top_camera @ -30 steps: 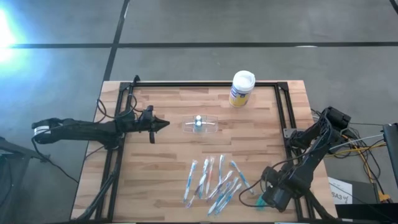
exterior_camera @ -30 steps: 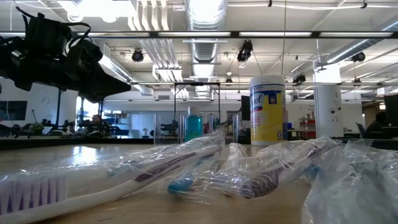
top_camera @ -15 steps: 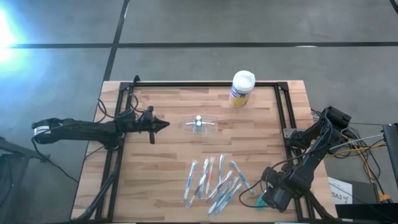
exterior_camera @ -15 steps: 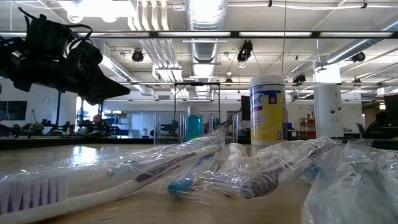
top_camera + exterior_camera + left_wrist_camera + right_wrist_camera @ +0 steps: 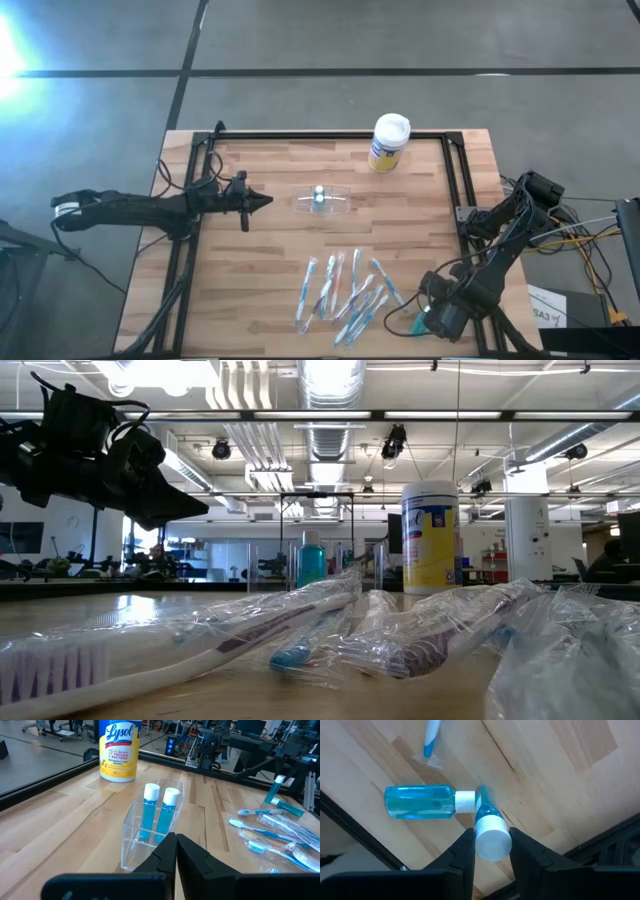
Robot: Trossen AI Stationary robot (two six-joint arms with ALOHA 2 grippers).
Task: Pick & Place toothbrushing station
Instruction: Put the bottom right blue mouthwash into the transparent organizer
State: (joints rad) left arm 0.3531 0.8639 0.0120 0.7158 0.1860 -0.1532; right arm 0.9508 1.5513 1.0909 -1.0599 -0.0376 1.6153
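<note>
The toothbrushing station (image 5: 150, 827), a clear hard plastic box with two blue bottles standing in it, sits mid-table, near the Lysol canister (image 5: 389, 142). Our left gripper (image 5: 175, 851) is closed and empty just beside it. Our right gripper (image 5: 492, 842), far from the canister, pinches a white-capped blue bottle (image 5: 489, 827). We fear the smooth round cap may slip out and knock the lying bottle (image 5: 422, 803).
</note>
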